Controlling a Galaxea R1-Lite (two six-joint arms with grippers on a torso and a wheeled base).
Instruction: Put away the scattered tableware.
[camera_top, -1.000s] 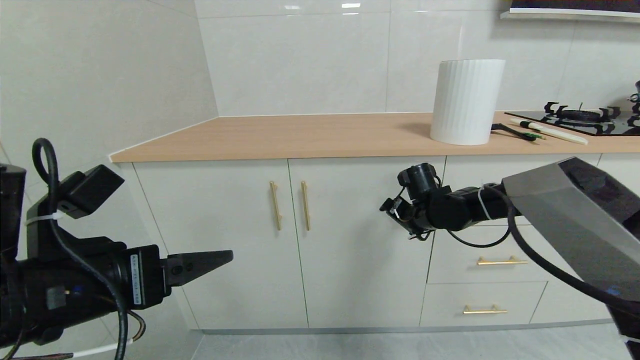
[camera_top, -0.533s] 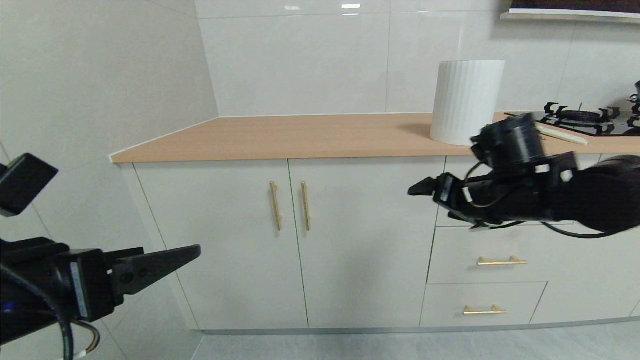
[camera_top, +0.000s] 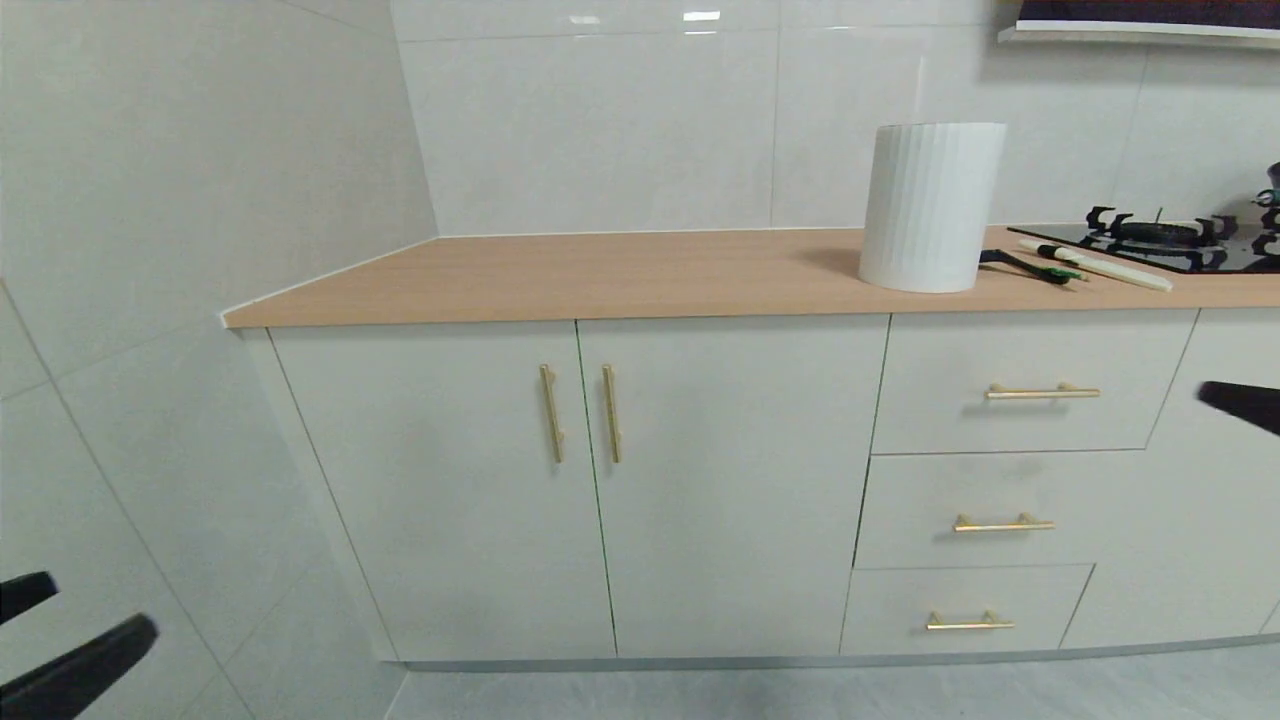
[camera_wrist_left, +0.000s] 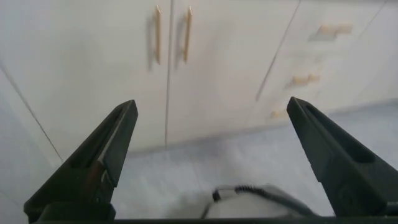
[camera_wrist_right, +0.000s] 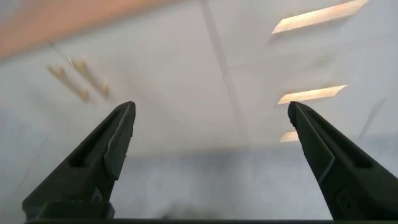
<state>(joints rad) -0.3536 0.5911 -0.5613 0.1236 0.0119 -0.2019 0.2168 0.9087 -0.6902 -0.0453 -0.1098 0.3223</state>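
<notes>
Scattered tableware lies on the wooden counter (camera_top: 620, 275) to the right of a tall white ribbed holder (camera_top: 930, 205): a black-handled utensil (camera_top: 1020, 265), a green-tipped piece (camera_top: 1062, 262) and a long cream piece (camera_top: 1105, 268). My left gripper (camera_top: 105, 603) sits low at the left corner, far below the counter, open and empty (camera_wrist_left: 211, 104). One finger (camera_top: 1240, 405) of my right gripper shows at the right edge, in front of the drawers. The right gripper (camera_wrist_right: 211, 107) is open with nothing between its fingers.
A black gas hob (camera_top: 1165, 238) occupies the counter's far right. Below are two cabinet doors with gold handles (camera_top: 580, 412) and three drawers (camera_top: 1035, 392). A tiled wall (camera_top: 180, 180) closes the left side. Grey floor (camera_top: 800, 690) lies before the cabinets.
Both arms have drawn back out of the middle of the head view, the left down toward the lower left corner, the right off to the right edge. The tableware has not moved.
</notes>
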